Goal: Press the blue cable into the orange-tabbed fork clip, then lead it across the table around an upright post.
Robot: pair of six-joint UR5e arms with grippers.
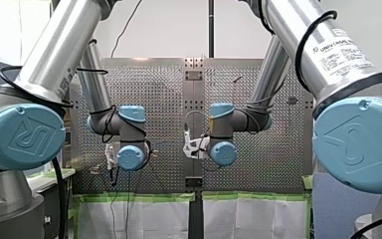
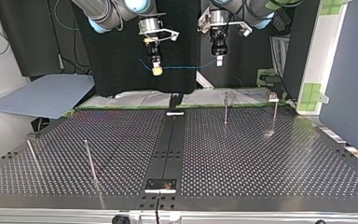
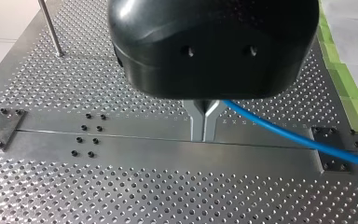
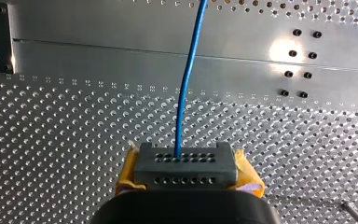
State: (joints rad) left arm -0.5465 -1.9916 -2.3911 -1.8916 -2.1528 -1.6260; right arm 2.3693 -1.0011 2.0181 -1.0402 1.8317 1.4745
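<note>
- Note for you: the thin blue cable (image 2: 182, 67) hangs in the air. It is strung almost level between the two grippers, above the far edge of the perforated metal desk (image 2: 261, 158) as the top view shows it.
- The metal fingers (image 3: 200, 126) of my left gripper (image 3: 204, 135) are pressed together on the cable. In the left wrist view the cable (image 3: 284, 133) leaves from just beside them and runs off sideways over the desk (image 3: 121, 186).
- The yellow-padded fingers (image 4: 249, 175) of my right gripper (image 4: 185, 163) are clamped on the cable. In the right wrist view the cable (image 4: 182, 102) comes out from between them and runs straight ahead.
- In the top view you see my right gripper (image 2: 156, 71) and my left gripper (image 2: 219, 60) near each other, both pointing down, well above the desk.
- One thin upright metal post (image 2: 225, 108) stands on the desk below my left gripper's side, well apart from the cable. A second post (image 2: 275, 114) stands further to the top view's right.
</note>
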